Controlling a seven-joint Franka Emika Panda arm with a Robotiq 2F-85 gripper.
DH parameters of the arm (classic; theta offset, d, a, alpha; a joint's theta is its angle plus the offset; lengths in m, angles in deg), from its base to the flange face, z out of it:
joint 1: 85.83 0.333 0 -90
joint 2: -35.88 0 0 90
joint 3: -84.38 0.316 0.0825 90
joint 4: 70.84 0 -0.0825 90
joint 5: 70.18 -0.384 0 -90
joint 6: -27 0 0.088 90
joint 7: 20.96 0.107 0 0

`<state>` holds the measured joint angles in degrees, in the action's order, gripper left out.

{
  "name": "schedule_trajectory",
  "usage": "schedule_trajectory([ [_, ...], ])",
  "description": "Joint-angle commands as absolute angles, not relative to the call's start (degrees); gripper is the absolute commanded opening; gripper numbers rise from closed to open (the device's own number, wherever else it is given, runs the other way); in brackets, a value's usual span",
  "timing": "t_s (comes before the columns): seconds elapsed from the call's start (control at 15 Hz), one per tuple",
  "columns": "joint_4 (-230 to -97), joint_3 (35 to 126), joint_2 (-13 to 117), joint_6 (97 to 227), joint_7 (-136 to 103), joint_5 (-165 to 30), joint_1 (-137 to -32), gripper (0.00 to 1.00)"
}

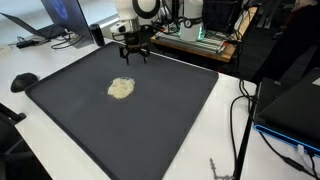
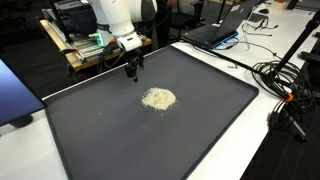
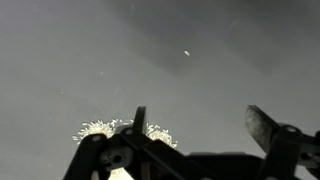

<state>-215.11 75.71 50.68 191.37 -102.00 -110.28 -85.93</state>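
Note:
A small pile of pale, loose grains (image 1: 120, 88) lies on a large dark mat (image 1: 170, 110). It shows in both exterior views (image 2: 158, 98) and at the lower left of the wrist view (image 3: 100, 130). My gripper (image 1: 133, 52) hangs over the far edge of the mat (image 2: 133, 72), apart from the pile. Its fingers are spread wide and hold nothing (image 3: 200, 125). Only bare mat lies between the fingertips.
The mat (image 2: 200, 130) lies on a white table (image 1: 225, 140). A laptop (image 1: 55, 20) and cables sit at one corner. A shelf with equipment (image 1: 200, 35) stands behind the arm. Black cables (image 2: 285, 85) trail along a table edge. A dark monitor edge (image 1: 290, 105) stands nearby.

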Motion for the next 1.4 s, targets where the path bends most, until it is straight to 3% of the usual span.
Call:
schedule_trajectory([
  [0.0, -219.7, 67.8, 49.0, 196.5, -90.6, -94.9, -77.7, 1.0],
  [0.33, -222.1, 58.3, 48.6, 203.8, -82.2, -85.2, -67.2, 1.0],
  [0.6, -223.4, 57.6, 47.0, 208.5, -82.9, -87.4, -64.7, 1.0],
  [1.0, -227.0, 65.8, 40.1, 213.5, -83.5, -88.9, -70.2, 1.0],
  [1.07, -228.1, 68.7, 38.1, 213.6, -75.7, -79.8, -74.3, 1.0],
  [1.33, -231.7, 77.1, 29.4, 211.3, -61.2, -75.2, -78.1, 1.0],
])
